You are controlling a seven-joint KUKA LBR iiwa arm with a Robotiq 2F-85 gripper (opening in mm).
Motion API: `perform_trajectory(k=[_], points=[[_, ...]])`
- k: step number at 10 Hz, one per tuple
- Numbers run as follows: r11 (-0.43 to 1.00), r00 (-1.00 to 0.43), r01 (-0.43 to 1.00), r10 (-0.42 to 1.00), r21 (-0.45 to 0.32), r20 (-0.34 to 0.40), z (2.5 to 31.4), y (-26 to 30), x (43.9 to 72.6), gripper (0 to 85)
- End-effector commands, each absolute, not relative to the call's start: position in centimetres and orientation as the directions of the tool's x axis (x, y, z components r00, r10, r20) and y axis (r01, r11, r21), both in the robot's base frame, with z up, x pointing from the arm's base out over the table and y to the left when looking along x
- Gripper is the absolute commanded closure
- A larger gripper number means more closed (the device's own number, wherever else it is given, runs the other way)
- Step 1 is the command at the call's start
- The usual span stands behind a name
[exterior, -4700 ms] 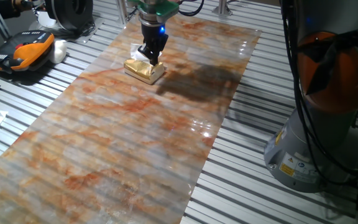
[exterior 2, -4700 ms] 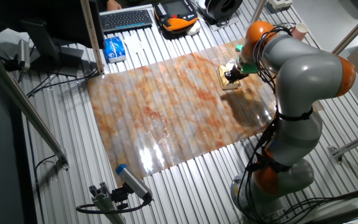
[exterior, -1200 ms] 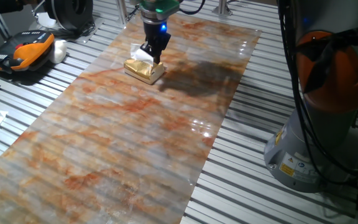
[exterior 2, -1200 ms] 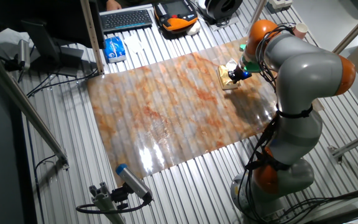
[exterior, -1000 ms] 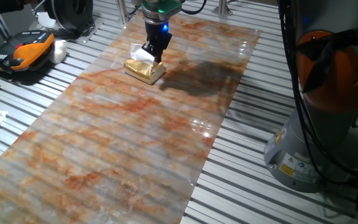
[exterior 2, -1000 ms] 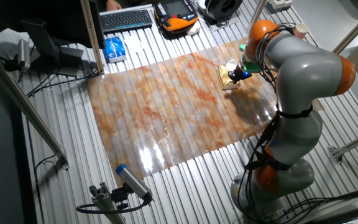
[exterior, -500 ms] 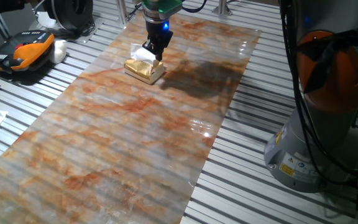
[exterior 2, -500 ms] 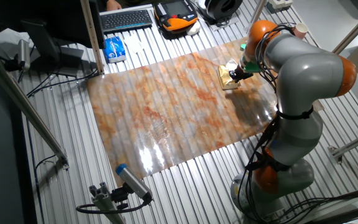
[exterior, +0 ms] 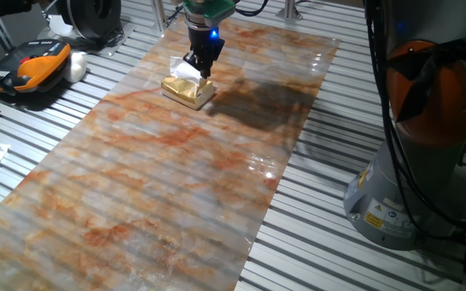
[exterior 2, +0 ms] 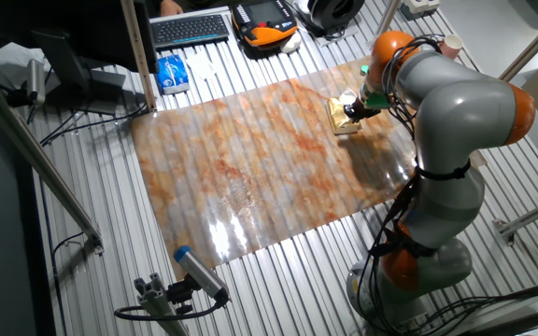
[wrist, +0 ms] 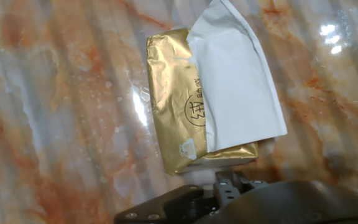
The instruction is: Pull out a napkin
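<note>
Napkin (wrist: pixel 235 81) was partly out of the gold box (wrist: pixel 176 99): in the hand view a white sheet fanned out of the box's top and lay across its right half, its far corner reaching past the box edge over the marbled bench (exterior: pixel 176 186). In one fixed view the gripper (exterior: pixel 198 68) stood directly above the box (exterior: pixel 188 90) with a white tuft (exterior: pixel 186 69) rising to its tip, and the other fixed view showed the same, the gripper (exterior 2: pixel 351 107) at the box near the far right corner of the mat. The jaws were closed beside the napkin's raised part, not on it. By my judgement the pull was not under way: the sheet was partly out, yet much of it was lying on or tucked into the box, and the lift was left to do.

Compared with nearly five seconds before, the gripper sat about as high above the box and more white paper showed between them; over the last second its height hardly changed. The box had not visibly shifted.
</note>
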State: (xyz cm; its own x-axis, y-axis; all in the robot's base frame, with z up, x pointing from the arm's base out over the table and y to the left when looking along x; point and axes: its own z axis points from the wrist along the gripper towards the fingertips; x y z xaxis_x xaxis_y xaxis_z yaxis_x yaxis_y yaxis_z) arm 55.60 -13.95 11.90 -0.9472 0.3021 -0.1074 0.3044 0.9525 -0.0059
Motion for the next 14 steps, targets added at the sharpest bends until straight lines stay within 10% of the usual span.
perform_trajectory(k=[1,11,12,14], points=[[0.951,-0.946,0.308,0.306,-0.007,-0.109,11.9,-13.9,55.7,68.0],[0.942,-0.936,0.333,0.326,-0.033,-0.13,12.4,-13.7,57.4,68.0],[0.942,-0.936,0.333,0.323,-0.051,-0.143,12.5,-13.6,57.9,51.0],[0.939,-0.934,0.34,0.33,-0.053,-0.138,12.5,-13.4,58.8,51.0]])
